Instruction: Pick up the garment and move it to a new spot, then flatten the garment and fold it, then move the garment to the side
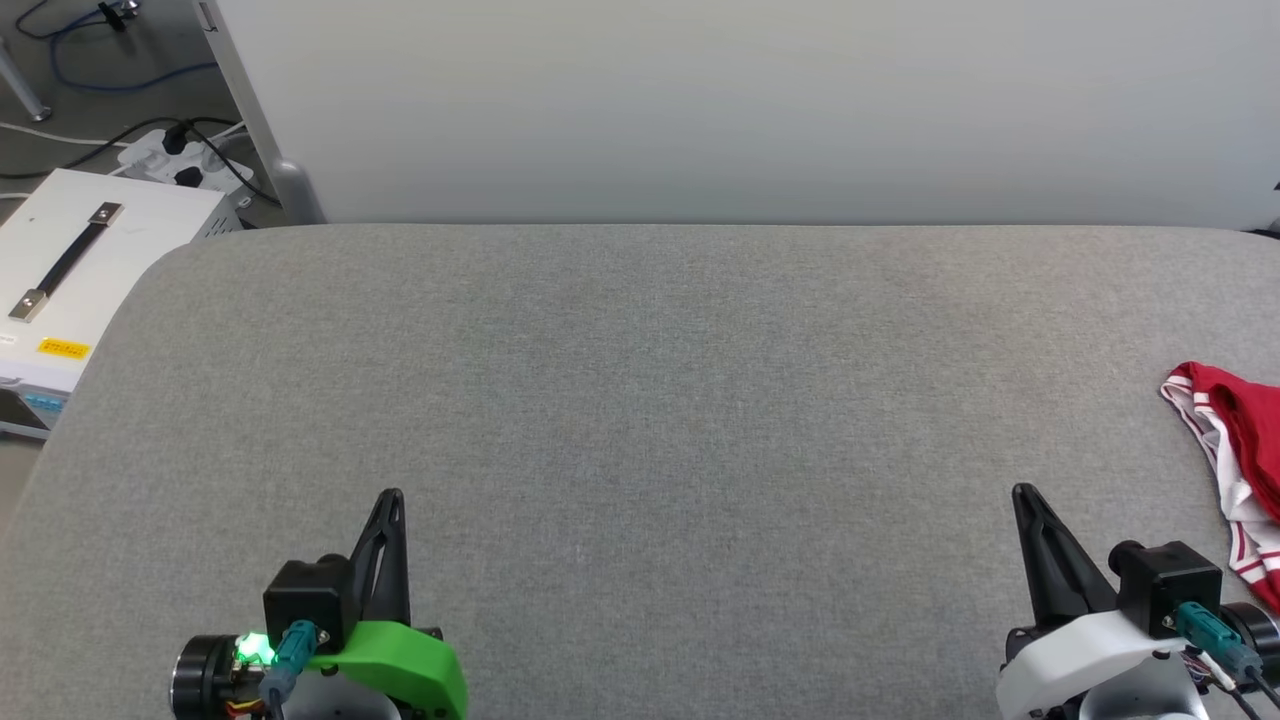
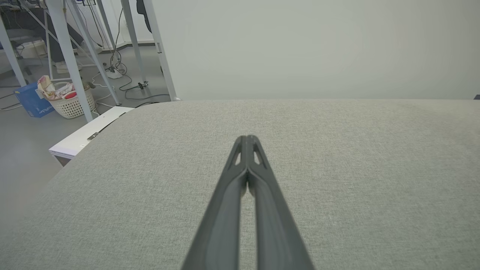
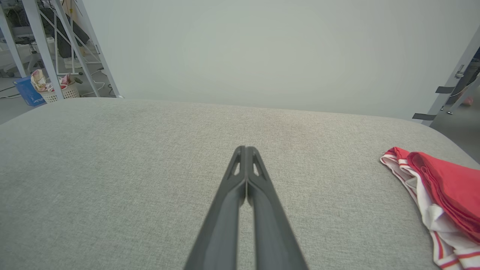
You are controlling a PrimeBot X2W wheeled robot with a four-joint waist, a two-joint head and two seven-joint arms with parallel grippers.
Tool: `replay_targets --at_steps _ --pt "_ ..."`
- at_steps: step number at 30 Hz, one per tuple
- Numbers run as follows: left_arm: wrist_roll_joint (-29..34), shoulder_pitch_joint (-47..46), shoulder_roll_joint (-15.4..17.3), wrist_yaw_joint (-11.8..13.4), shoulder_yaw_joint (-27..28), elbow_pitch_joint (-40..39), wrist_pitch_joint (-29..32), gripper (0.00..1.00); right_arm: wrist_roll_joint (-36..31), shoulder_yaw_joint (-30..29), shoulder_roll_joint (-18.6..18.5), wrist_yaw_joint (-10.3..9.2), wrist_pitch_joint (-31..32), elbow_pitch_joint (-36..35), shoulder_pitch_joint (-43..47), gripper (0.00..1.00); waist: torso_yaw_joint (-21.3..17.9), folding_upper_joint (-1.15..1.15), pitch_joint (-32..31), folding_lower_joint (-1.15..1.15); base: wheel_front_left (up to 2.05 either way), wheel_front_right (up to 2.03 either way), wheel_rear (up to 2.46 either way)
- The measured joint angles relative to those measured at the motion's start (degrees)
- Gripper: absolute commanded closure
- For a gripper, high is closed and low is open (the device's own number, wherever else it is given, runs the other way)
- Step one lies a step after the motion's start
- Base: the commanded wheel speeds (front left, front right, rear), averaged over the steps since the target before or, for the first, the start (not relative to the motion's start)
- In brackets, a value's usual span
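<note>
While both pairs of fingers are pressed together on nothing, the left gripper [image 1: 391,500] sits lower left in the head view and the right gripper [image 1: 1026,497] lower right, over the grey bench [image 1: 640,400]. The garment [image 1: 1235,440] lies folded on the bench at the frame's right edge; the right wrist view catches it at lower right, the left wrist view a laundry basket [image 2: 71,103] at upper left

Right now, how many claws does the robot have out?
2. The left claw is at the lower left, shut; the right claw is at the lower right, shut, near the red garment.
</note>
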Motion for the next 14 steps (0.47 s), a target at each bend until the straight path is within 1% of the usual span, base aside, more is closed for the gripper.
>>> replay_targets --at_steps 14 --pt "0.6 -0.7 0.0 0.4 0.3 -0.5 1.8 1.00 -1.0 0.1 0.2 0.00 1.7 -0.2 -0.7 1.00 -0.3 0.00 0.0 0.00 0.00 0.00 0.00"
